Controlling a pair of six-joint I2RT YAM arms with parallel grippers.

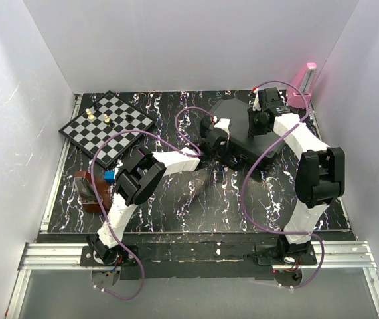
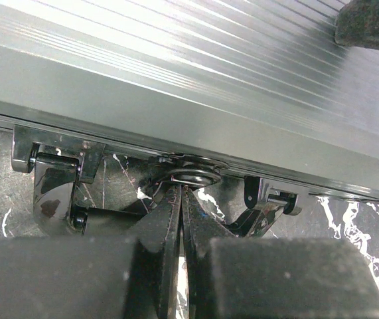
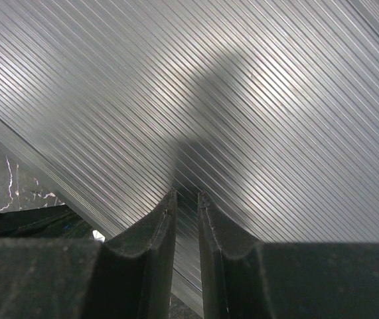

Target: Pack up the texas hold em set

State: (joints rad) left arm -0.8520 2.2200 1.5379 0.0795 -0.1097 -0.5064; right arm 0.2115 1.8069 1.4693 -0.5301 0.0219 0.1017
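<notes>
The texas hold em set is a black briefcase (image 1: 242, 126) lying closed at the back right of the table, so its contents are hidden. In the left wrist view its ribbed lid (image 2: 196, 60) fills the top, with two shiny handle mounts along the front edge. My left gripper (image 2: 181, 191) is shut, its tips against a metal ring (image 2: 190, 174) at the middle of that edge; in the top view the left gripper (image 1: 216, 146) sits at the case's near-left side. My right gripper (image 3: 186, 197) rests over the lid (image 3: 255, 100), slightly open with nothing between its fingers.
A black-and-white chessboard (image 1: 107, 126) with a few pieces lies at the back left. A small blue block (image 1: 109, 176) and a brown object (image 1: 88, 191) sit near the left edge. A pink stand (image 1: 304, 85) is behind the case. White walls enclose the table.
</notes>
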